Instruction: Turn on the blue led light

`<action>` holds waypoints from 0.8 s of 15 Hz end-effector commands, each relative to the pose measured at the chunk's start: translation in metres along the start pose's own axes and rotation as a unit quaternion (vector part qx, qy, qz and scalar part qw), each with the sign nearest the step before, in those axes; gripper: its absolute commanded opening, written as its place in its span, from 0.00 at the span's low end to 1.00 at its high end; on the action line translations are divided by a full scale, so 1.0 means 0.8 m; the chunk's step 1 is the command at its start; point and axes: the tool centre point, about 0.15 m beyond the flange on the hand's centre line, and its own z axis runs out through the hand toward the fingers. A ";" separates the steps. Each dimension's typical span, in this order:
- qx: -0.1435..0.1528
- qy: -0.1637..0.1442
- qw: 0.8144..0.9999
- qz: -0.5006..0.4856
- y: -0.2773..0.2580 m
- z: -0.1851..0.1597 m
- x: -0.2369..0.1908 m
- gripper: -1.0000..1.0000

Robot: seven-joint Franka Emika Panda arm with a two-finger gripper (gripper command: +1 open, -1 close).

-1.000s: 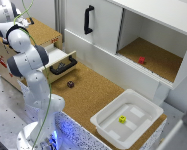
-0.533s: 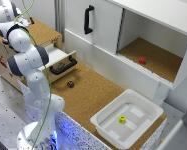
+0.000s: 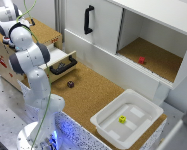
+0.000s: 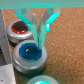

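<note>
Blue led light (image 4: pixel 29 51) directly beneath the downward-pointing gripper (image 4: pixel 39 35), jaws together, fingertips at its cap.

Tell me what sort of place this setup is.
Probably a robot lab test bench: a cork-topped table with a white cabinet, a white plastic bin, and round blue-capped and red-capped button lights beneath the claw.

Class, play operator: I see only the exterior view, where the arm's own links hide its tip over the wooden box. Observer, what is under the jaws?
Observer: In the wrist view, the blue led light lies just beneath the jaws.
Operator: Open or shut?
Observer: Shut, tips meeting over its cap's edge.
Operator: Anything close by?
Observer: A red-capped button beside it, clear of the tips.
</note>
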 end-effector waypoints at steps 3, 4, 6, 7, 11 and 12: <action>-0.005 -0.076 0.997 0.007 -0.001 0.022 0.026 0.00; -0.002 -0.078 0.997 0.006 -0.003 0.026 0.025 0.00; 0.005 -0.085 0.996 0.003 -0.006 0.033 0.021 0.00; 0.007 -0.086 0.996 0.004 -0.006 0.035 0.020 0.00; 0.003 -0.075 0.997 0.014 -0.004 0.024 0.018 0.00; -0.005 -0.072 0.997 0.017 -0.002 0.014 0.018 0.00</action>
